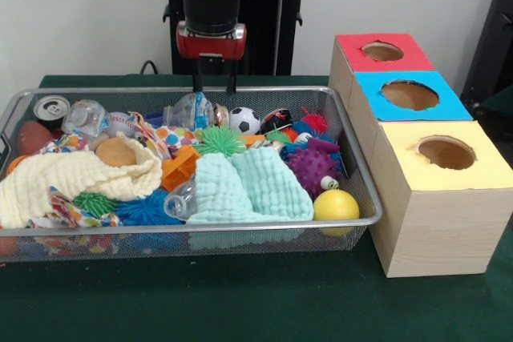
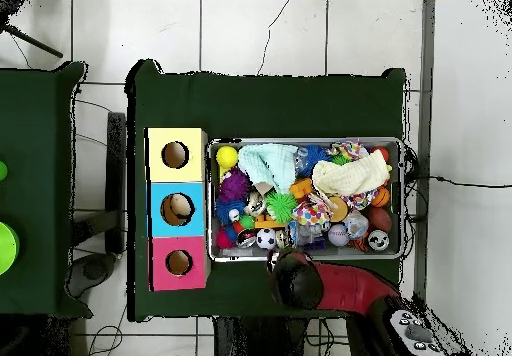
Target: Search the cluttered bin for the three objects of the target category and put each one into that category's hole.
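Observation:
A wire mesh bin (image 1: 240,226) (image 2: 305,141) is packed with toys and cloths. In it lie a yellow ball (image 1: 336,205) (image 2: 227,156), a soccer ball (image 1: 244,120) (image 2: 266,238), a baseball (image 1: 120,123), a purple spiky ball (image 1: 311,167) (image 2: 234,185) and a green spiky ball (image 1: 220,141). A mint cloth (image 1: 248,186) and a pale yellow cloth (image 1: 72,178) cover other items. My gripper (image 1: 214,84) hangs open and empty over the bin's rim on the robot's side, near the soccer ball. In the overhead view the arm (image 2: 295,277) hides it.
A wooden box beside the bin has a red-topped hole (image 1: 382,51) (image 2: 179,262), a blue-topped hole (image 1: 409,94) (image 2: 177,209) and a yellow-topped hole (image 1: 446,152) (image 2: 175,155). A drink can (image 1: 52,109) stands in a bin corner. Green cloth covers the table.

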Controlling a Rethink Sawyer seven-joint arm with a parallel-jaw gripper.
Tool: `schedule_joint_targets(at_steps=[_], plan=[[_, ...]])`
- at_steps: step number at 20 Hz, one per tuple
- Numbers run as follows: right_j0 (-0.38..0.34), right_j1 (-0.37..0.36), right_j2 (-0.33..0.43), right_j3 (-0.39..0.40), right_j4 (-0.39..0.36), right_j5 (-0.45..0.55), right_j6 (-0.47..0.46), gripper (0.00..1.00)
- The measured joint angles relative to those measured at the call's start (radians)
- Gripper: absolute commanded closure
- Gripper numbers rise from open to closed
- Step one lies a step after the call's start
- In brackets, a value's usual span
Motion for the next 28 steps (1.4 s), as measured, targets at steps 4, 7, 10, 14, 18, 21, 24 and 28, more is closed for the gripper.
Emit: schedule_joint_targets(at_steps=[4,7,10,14,18,21,24,28], plan=[[-0.021,0.029,0.02,-0.031,-0.018,0.001,0.0,0.0],[-0.039,0.058,0.033,-0.055,-0.032,0.001,0.0,0.0],[-0.052,0.08,0.044,-0.075,-0.049,0.002,0.0,0.0],[-0.054,0.094,0.046,-0.091,-0.061,0.017,0.0,0.0],[-0.055,0.102,0.052,-0.101,-0.064,0.039,0.0,0.0],[-0.058,0.104,0.055,-0.103,-0.064,0.047,0.0,0.0],[-0.06,0.104,0.057,-0.103,-0.065,0.047,0.0,0.0],[-0.061,0.101,0.057,-0.103,-0.066,0.047,0.0,0.0]])
